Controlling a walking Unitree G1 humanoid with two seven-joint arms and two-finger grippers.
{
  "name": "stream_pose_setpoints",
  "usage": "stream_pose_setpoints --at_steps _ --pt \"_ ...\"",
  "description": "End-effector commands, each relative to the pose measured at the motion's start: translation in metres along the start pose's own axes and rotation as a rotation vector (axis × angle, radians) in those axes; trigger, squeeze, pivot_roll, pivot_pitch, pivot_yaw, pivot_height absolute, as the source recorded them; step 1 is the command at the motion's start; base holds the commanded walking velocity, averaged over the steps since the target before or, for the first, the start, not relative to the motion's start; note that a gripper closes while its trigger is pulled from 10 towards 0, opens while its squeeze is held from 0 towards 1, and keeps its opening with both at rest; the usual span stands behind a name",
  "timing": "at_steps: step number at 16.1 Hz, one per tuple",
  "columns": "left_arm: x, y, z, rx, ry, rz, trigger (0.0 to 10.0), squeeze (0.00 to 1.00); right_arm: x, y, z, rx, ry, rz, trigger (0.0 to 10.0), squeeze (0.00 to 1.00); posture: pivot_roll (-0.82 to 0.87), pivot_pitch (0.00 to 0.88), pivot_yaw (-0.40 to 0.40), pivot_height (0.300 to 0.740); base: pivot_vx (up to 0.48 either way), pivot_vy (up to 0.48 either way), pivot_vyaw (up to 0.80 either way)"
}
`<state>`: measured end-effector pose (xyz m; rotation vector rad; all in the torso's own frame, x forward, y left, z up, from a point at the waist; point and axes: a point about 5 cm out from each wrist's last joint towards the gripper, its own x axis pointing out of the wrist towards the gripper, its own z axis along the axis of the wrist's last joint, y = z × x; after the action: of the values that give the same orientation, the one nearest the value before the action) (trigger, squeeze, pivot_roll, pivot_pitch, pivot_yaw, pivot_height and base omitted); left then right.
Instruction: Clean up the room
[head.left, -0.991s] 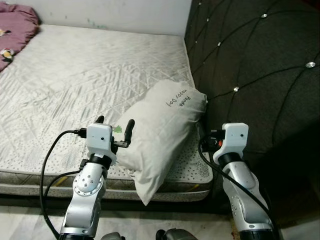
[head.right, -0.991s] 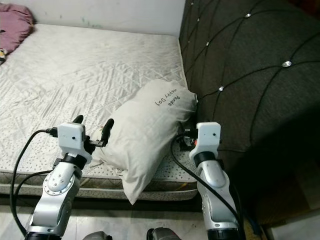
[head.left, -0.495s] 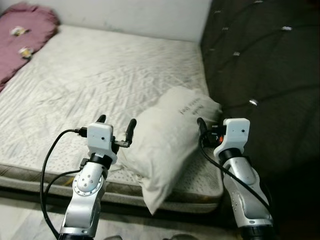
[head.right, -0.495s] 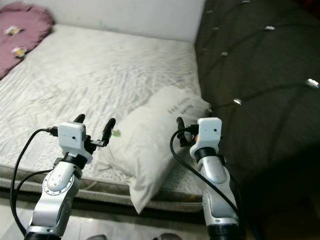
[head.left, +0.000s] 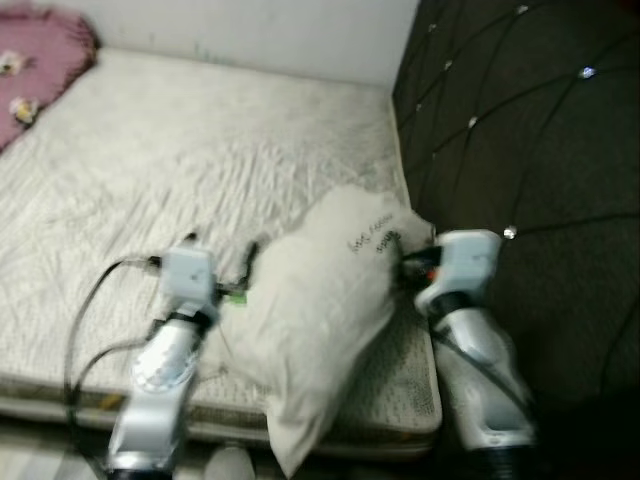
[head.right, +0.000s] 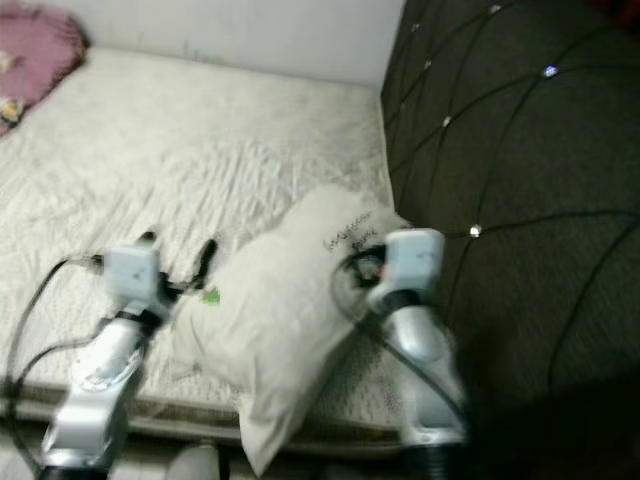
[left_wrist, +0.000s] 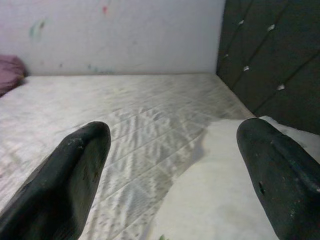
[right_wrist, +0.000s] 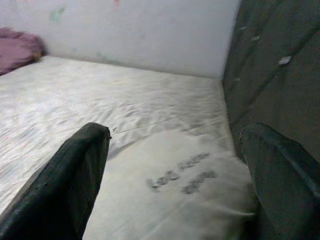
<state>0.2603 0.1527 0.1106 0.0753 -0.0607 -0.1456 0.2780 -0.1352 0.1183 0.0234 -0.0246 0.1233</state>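
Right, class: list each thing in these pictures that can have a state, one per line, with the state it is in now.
pillow: lying slanted on the mattress corner, one end overhanging the edge.
mattress: bare, no sheet on it.
pink blanket: bunched at the far corner.
left gripper: open, beside the pillow.
right gripper: open, over the pillow's printed end.

right tool closer over pillow, view blurred

We see a bare quilted mattress set against a dark tufted headboard. A white pillow with dark lettering lies on the corner nearest the headboard, overhanging the front edge. A pink blanket rests on the far left corner.
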Motion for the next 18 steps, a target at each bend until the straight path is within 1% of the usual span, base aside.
stream_pose_setpoints --at_steps 1,4,6,7,9,10,12,14,18 --pt "0.0025 -0.0101 0.0031 -0.006 -0.006 -0.024 10.0 0.00 -0.0050 -0.0151 -0.0042 -0.013 0.020 -0.047 10.0 0.00 -0.03 0.052 -0.059 0.740 0.000 0.000 0.00" --pt "0.0021 -0.0092 0.0015 -0.018 0.013 0.000 10.0 0.00 -0.0058 -0.0147 -0.0053 -0.012 0.025 -0.047 10.0 0.00 -0.03 0.053 -0.059 0.740 0.000 0.000 0.00" --pt "0.0026 -0.0081 -0.0003 -0.022 0.031 0.015 10.0 0.00 -0.0055 -0.0144 -0.0057 -0.006 0.029 -0.048 10.0 0.00 -0.03 0.053 -0.060 0.740 0.000 0.000 -0.80" --pt "0.0028 -0.0068 -0.0016 -0.030 0.046 0.040 10.0 0.00 -0.0052 -0.0143 -0.0054 -0.009 0.028 -0.047 10.0 0.00 -0.02 0.052 -0.061 0.740 0.000 0.000 -0.80" --pt "0.0029 -0.0085 -0.0012 -0.050 0.050 0.026 10.0 0.00 -0.0044 -0.0142 -0.0053 -0.010 0.028 -0.045 10.0 0.00 -0.02 0.053 -0.063 0.740 0.000 0.000 -0.80" --pt "0.0020 -0.0106 -0.0005 -0.043 0.052 0.004 10.0 0.00 -0.0044 -0.0137 -0.0054 -0.011 0.028 -0.043 10.0 0.00 -0.02 0.053 -0.063 0.740 0.000 0.000 -0.80" --pt "0.0024 -0.0115 -0.0005 -0.054 0.047 -0.007 10.0 0.00 -0.0035 -0.0137 -0.0056 -0.011 0.028 -0.041 10.0 0.00 -0.02 0.050 -0.065 0.740 0.000 0.000 -0.67" --pt "0.0024 -0.0107 -0.0009 -0.055 0.049 -0.015 10.0 0.00 -0.0029 -0.0129 -0.0053 -0.011 0.025 -0.038 10.0 0.00 -0.02 0.047 -0.065 0.740 0.000 0.000 0.00" --pt "0.0040 -0.0113 -0.0005 -0.057 0.048 -0.024 10.0 0.00 -0.0012 -0.0125 -0.0049 -0.013 0.021 -0.033 10.0 0.00 -0.02 0.039 -0.067 0.740 0.000 0.462 0.00"
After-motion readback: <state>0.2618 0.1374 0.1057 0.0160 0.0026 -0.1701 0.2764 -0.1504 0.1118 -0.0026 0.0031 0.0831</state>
